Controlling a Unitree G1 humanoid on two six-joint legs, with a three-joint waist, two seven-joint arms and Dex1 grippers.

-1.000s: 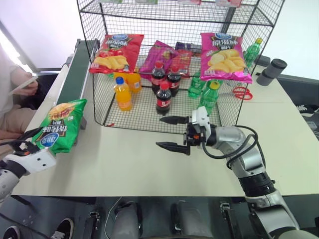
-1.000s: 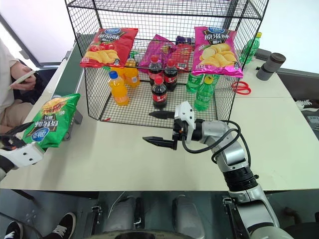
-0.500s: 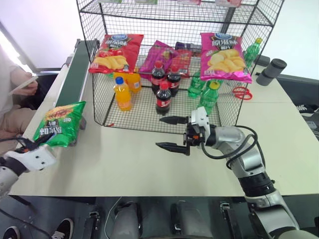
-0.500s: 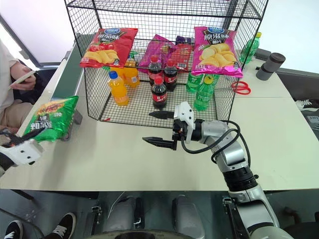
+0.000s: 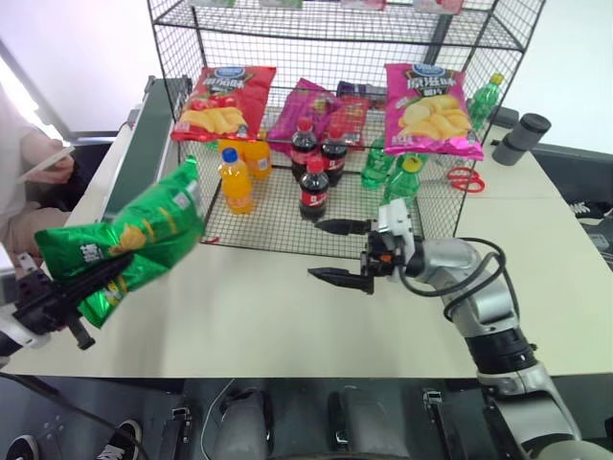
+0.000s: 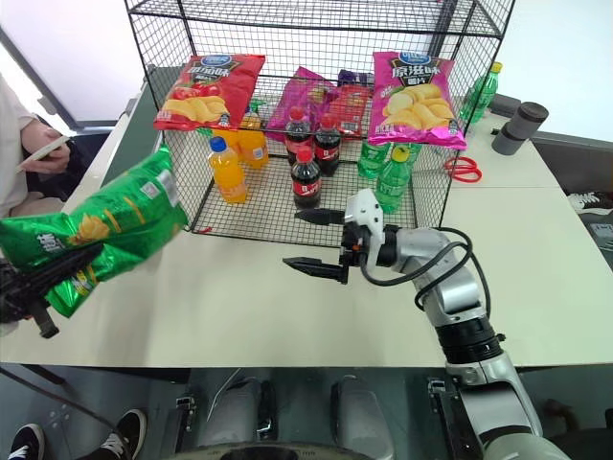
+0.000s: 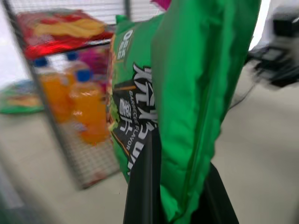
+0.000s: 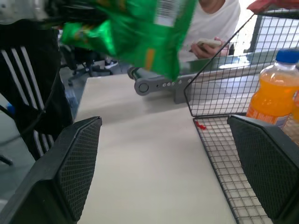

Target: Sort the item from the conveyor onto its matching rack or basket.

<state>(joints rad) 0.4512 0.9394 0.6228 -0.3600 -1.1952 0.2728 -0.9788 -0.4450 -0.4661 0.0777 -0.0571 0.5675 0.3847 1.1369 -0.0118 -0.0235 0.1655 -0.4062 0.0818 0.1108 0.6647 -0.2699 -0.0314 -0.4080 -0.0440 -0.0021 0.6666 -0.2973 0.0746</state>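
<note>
The item, a glossy green chip bag [image 5: 134, 240], hangs tilted in the air over the table's left front corner. My left gripper [image 5: 101, 280] is shut on its lower edge, and in the left wrist view the black fingers [image 7: 145, 186] pinch the bag [image 7: 187, 88]. The dark-green conveyor [image 5: 144, 144] runs along the table's left side behind the bag. The black wire rack [image 5: 278, 235] stands at the centre back. My right gripper [image 5: 316, 250] is open and level in front of the rack, pointing left toward the bag [image 8: 135, 32], with nothing between its fingers.
On the rack hang a red chip bag [image 5: 225, 101], a purple one [image 5: 305, 107] and a pink one [image 5: 426, 110], with orange bottles [image 5: 236, 179], cola bottles [image 5: 314, 187] and green bottles [image 5: 400, 187] below. Red scissors [image 5: 466, 178] lie at its right. A person [image 5: 24, 182] sits at the left.
My left gripper has shut on the green bag, lifted it and swung it right toward the table's middle, rolling it onto a slant. The right gripper has shifted slightly right, still open.
</note>
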